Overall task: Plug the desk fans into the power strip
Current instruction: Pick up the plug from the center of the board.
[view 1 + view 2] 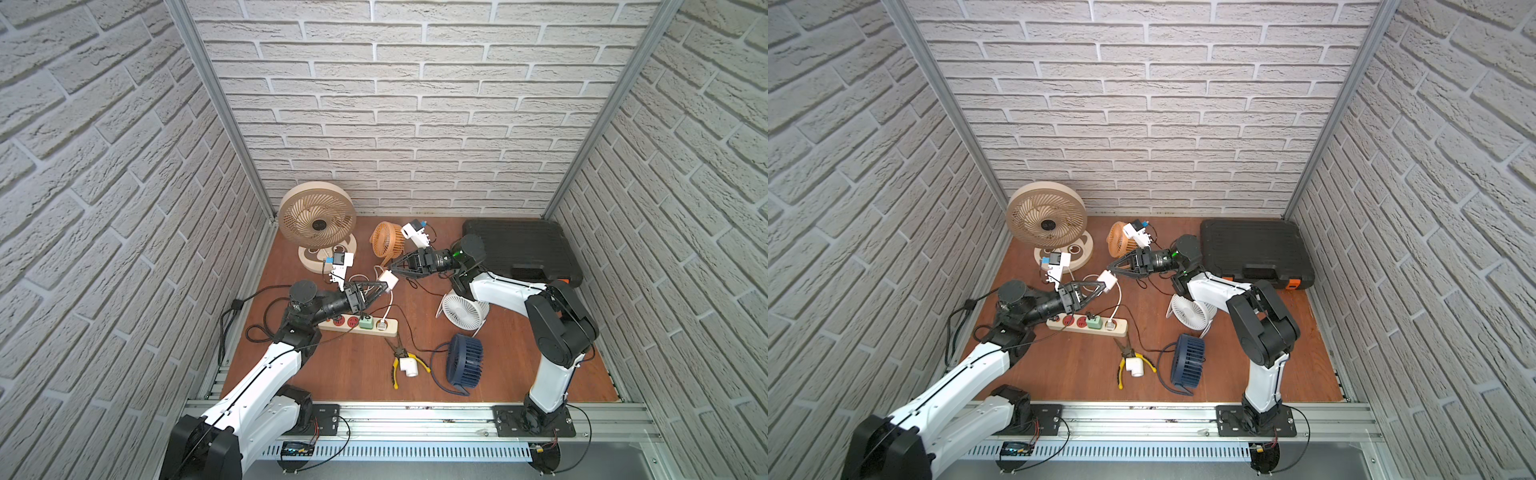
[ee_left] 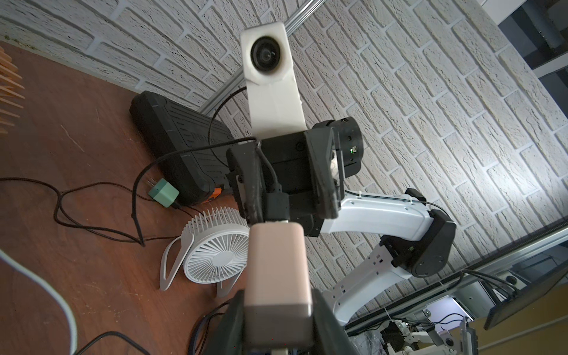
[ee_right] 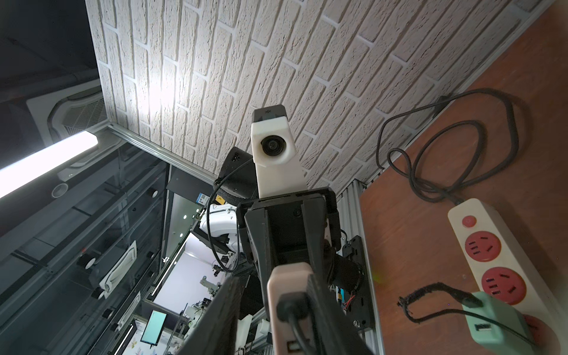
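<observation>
Left gripper (image 1: 384,286): pinching the white adapter (image 1: 389,279) above the table (image 1: 353,374)
Right gripper (image 1: 394,269): jaws straddle the adapter's black plug (image 2: 276,205), grip unclear
Power strip (image 1: 391,328): flat on the table beneath the left gripper, green charger (image 1: 365,322) plugged in

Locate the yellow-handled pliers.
In both top views the yellow-handled pliers lie mid-table, just nearer the robot than the cream four-socket power strip and left of the navy round fan.

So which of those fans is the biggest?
The beige fan by the back wall; the orange fan, white fan and navy fan are all clearly smaller.
</observation>
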Robot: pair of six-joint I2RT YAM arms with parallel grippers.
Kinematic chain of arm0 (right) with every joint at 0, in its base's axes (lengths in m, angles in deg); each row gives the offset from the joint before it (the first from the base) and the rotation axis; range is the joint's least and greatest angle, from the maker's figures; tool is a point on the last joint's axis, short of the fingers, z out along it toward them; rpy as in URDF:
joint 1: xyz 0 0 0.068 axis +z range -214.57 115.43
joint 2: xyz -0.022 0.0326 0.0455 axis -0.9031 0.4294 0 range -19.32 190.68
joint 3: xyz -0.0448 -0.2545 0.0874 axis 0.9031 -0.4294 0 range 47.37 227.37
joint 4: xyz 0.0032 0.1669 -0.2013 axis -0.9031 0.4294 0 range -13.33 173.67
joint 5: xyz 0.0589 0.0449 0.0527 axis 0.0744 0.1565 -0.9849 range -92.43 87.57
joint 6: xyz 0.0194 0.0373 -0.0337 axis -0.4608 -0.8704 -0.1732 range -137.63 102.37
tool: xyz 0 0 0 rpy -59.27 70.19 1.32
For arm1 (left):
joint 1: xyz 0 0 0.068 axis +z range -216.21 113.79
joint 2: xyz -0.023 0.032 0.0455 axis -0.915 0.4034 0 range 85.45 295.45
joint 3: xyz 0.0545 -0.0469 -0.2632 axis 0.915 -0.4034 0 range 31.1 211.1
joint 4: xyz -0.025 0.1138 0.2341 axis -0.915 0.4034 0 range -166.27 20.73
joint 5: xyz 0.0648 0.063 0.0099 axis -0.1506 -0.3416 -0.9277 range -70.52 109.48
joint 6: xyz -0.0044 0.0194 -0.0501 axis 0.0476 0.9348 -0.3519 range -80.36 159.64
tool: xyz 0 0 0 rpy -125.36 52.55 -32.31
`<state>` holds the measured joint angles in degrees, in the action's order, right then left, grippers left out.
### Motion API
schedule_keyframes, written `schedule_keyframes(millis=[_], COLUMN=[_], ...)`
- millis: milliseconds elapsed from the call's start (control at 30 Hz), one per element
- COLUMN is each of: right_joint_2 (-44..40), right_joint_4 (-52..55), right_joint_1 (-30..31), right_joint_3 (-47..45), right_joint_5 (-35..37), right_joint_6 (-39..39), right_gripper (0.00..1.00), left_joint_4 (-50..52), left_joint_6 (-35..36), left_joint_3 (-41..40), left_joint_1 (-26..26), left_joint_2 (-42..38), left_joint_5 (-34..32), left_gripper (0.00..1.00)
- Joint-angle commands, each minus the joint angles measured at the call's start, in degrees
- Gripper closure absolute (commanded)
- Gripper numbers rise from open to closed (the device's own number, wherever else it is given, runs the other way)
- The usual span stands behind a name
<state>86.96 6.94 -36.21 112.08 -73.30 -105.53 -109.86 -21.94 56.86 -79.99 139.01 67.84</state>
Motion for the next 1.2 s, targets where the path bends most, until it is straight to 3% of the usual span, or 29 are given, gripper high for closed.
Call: schedule_keyframes(millis=[0,200,300,400,500,567,633,733,900,967,1067,1133,1167], right_joint_2=[-0.44,-1.09,-2.55,-5.65,-10.33,-12.02,-12.46,-12.51,-12.34,-12.45,-13.31,-14.43,-14.74], right_joint_4=[-10.86,-9.80,-2.76,12.84,40.84,57.05,59.45,52.25,43.27,41.32,45.19,56.98,62.80], right_joint_1=[1.68,3.12,3.47,3.71,4.15,4.79,5.04,4.95,4.95,4.95,5.03,5.23,5.70], right_joint_3=[0.85,-0.97,-2.35,-3.32,-1.30,1.56,2.40,1.00,-0.71,-1.17,-0.75,1.07,2.31], right_joint_5=[-2.82,-3.90,-3.73,-3.20,-0.81,0.53,0.15,-0.37,-1.55,-1.62,0.65,4.91,7.98], right_joint_6=[-5.55,-3.53,2.95,16.63,38.94,49.69,50.23,45.05,38.71,37.46,41.50,51.20,56.59], right_gripper=[0.58,0.54,0.52,0.53,0.53,0.53,0.61,0.69,0.94,0.97,0.97,0.97,0.97], left_joint_4=[-0.30,1.24,1.23,1.32,1.37,1.46,1.48,1.50,2.48,4.38,7.37,15.82,23.54], left_joint_6=[1.08,1.95,1.90,1.90,1.70,1.73,1.73,1.64,1.71,2.23,2.63,4.73,7.55], left_joint_3=[1.60,2.28,2.57,2.84,2.89,2.98,3.11,3.07,2.80,3.09,2.47,2.49,3.54], left_joint_1=[-0.19,0.05,0.14,0.24,0.33,0.42,0.55,0.68,0.78,1.18,2.66,4.13,4.55], left_joint_2=[0.28,0.05,0.03,0.05,-0.12,-0.27,-0.28,-0.30,-0.84,-0.95,-2.53,-6.56,-9.11], left_joint_5=[0.74,0.73,0.92,1.16,1.36,1.45,1.55,1.65,1.52,1.43,-0.09,-4.23,-8.09], left_gripper=[1.00,1.00,1.00,1.00,1.00,1.00,1.00,1.00,1.00,1.00,0.50,0.20,0.10])
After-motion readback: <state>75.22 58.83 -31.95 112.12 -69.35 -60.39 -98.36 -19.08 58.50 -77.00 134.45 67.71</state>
